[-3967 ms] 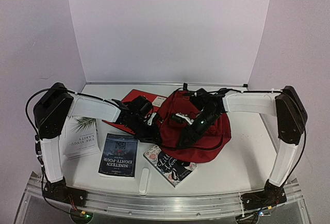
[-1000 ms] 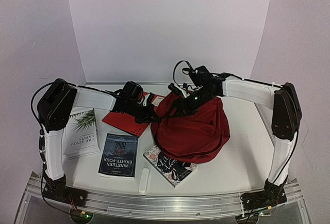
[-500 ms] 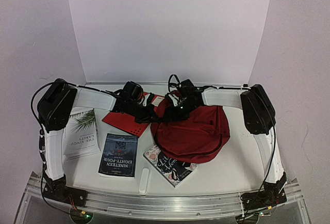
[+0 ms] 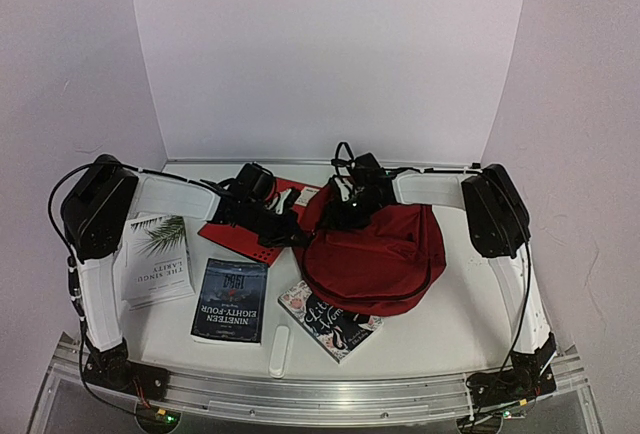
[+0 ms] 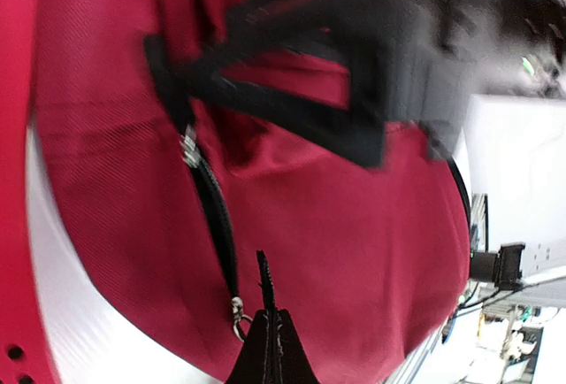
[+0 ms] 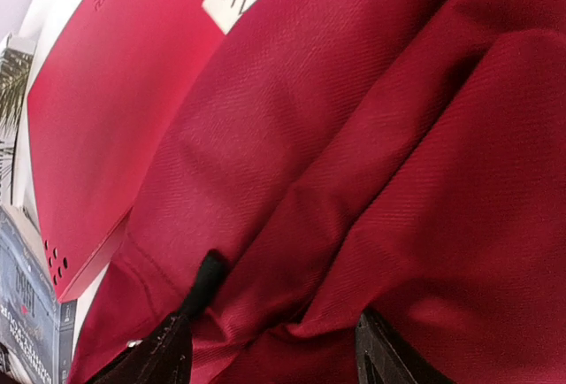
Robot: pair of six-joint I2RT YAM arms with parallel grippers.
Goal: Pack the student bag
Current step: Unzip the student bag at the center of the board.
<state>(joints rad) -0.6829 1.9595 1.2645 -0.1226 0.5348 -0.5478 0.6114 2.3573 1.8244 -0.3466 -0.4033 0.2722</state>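
Note:
The student bag (image 4: 385, 254), dark red with black straps, lies right of the table's middle. My left gripper (image 4: 292, 232) is at its left edge. In the left wrist view this gripper (image 5: 270, 335) is shut on the thin black zipper pull (image 5: 264, 282), next to the black zipper (image 5: 212, 216) and its metal ring. My right gripper (image 4: 352, 206) sits on the bag's top left. Its fingers (image 6: 159, 357) stand well apart, and a thick bunched fold of the bag's fabric (image 6: 292, 251) fills the gap between them. The bag's inside is hidden.
A flat bright red folder (image 4: 240, 226) lies under the left arm, touching the bag. A white book (image 4: 155, 259), a dark "Nineteen Eighty-Four" book (image 4: 230, 299), a floral book (image 4: 328, 319) partly under the bag, and a small white stick (image 4: 280, 349) lie in front.
The right arm has swung left and down from its raised pose. The bag's top has sunk with it and the bag lies flatter. The left gripper has stayed at the bag's left edge.

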